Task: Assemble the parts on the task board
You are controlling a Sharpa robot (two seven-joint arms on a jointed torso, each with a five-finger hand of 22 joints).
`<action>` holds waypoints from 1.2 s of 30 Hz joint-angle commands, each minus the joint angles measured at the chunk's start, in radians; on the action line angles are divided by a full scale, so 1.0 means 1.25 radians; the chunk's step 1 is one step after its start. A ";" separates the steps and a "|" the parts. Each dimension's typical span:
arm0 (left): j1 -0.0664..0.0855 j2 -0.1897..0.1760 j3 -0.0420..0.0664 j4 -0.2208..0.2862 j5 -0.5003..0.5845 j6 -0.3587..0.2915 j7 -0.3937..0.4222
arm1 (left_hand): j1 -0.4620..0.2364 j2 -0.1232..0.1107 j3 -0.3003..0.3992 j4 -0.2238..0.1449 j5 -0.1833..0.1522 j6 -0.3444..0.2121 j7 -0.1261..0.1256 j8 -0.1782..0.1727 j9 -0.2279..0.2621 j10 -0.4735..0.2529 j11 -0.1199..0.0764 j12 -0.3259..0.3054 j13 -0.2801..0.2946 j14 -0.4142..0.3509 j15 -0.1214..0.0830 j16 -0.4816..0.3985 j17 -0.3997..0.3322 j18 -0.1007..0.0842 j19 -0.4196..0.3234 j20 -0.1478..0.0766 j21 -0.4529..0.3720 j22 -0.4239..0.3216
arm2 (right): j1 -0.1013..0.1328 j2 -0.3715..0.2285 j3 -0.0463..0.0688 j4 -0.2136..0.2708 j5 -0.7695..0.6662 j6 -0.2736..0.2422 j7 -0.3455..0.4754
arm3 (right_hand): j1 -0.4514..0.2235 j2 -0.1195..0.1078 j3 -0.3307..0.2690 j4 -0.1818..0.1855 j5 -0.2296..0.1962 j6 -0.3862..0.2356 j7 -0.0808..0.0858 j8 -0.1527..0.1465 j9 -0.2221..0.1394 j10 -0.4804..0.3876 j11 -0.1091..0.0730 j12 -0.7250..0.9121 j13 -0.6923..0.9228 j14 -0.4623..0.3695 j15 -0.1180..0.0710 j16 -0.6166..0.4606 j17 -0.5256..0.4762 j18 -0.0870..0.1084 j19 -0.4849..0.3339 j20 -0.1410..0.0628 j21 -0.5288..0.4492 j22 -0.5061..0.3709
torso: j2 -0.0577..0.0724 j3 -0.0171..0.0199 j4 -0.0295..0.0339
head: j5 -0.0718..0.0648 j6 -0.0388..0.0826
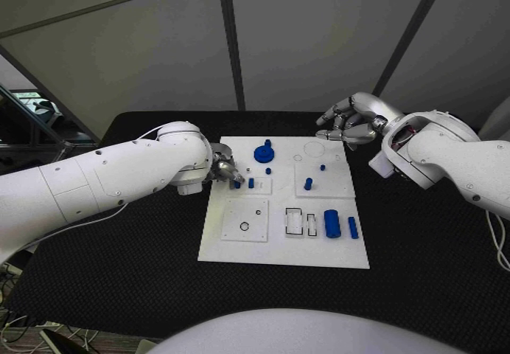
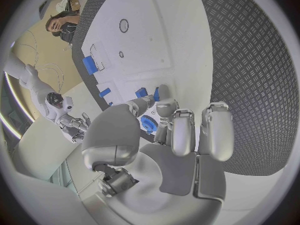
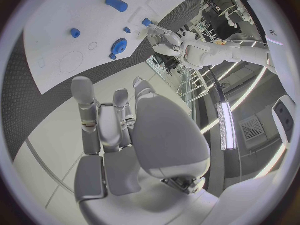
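Note:
The white task board (image 1: 278,247) lies mid-table. My left hand (image 1: 223,168) hovers at its left edge, its thumb tip (image 2: 140,105) by two small blue pegs (image 1: 236,184) (image 2: 141,92) standing in a small plate; the left peg stands between the barely open thumb and finger tips. A blue gear (image 1: 264,153) (image 2: 148,123) sits beside that hand. My right hand (image 1: 351,122) (image 3: 119,130) hangs past the board's far right corner, holding nothing. A blue cylinder (image 1: 332,223) (image 3: 116,3) and a thin blue bar (image 1: 353,227) lie at the board's right.
More small blue pegs (image 1: 308,184) (image 1: 322,167) stand near the board's centre. Rectangular slots (image 1: 295,222) and a round hole (image 1: 245,226) open in the near half. Black table (image 1: 425,258) surrounds the board on all sides.

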 commanded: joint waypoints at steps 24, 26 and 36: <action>-0.001 -0.005 -0.002 -0.008 -0.003 -0.017 -0.011 | -0.046 -0.003 -0.143 0.052 -0.007 0.010 0.005 -0.015 -0.002 -0.001 0.002 0.004 0.003 0.058 -0.007 0.005 0.127 -0.011 0.011 -0.008 0.000 0.098 | 0.001 -0.001 0.001 0.001 -0.003 0.001 0.003 | 0.001 0.002 0.001 0.004 0.004 -0.004 -0.002 0.005 -0.001 -0.003 0.001 0.003 -0.002 0.005 -0.005 -0.003 -0.001 0.006 0.004 -0.001 -0.004 -0.001 | 0.000 -0.0011 0.0003 | -0.002 0.002; -0.001 -0.007 -0.001 -0.007 -0.003 -0.033 -0.003 | -0.049 -0.008 -0.162 0.058 -0.007 0.007 0.006 -0.017 -0.002 -0.007 0.003 -0.002 -0.004 0.058 -0.006 0.004 0.127 -0.011 0.010 -0.008 -0.003 0.096 | 0.001 -0.001 0.001 0.001 -0.003 0.002 0.003 | 0.001 0.002 0.001 0.004 0.004 -0.004 -0.002 0.005 -0.001 -0.003 0.001 0.003 -0.002 0.005 -0.005 -0.003 -0.001 0.006 0.004 -0.001 -0.004 -0.001 | -0.001 -0.0012 0.0006 | -0.003 0.003; -0.002 -0.018 0.002 -0.002 0.028 -0.143 0.037 | -0.038 -0.010 -0.271 0.107 -0.006 -0.009 0.012 -0.024 0.001 -0.035 0.008 -0.026 -0.038 0.058 -0.002 0.004 0.126 -0.006 0.000 -0.005 -0.025 0.083 | 0.001 0.000 0.001 -0.001 -0.003 0.004 0.004 | 0.000 0.001 0.001 0.004 0.005 -0.005 -0.002 0.005 -0.001 -0.004 0.001 0.003 -0.003 0.005 -0.005 -0.003 -0.001 0.006 0.004 -0.001 -0.004 -0.002 | -0.001 -0.0010 0.0007 | -0.004 0.006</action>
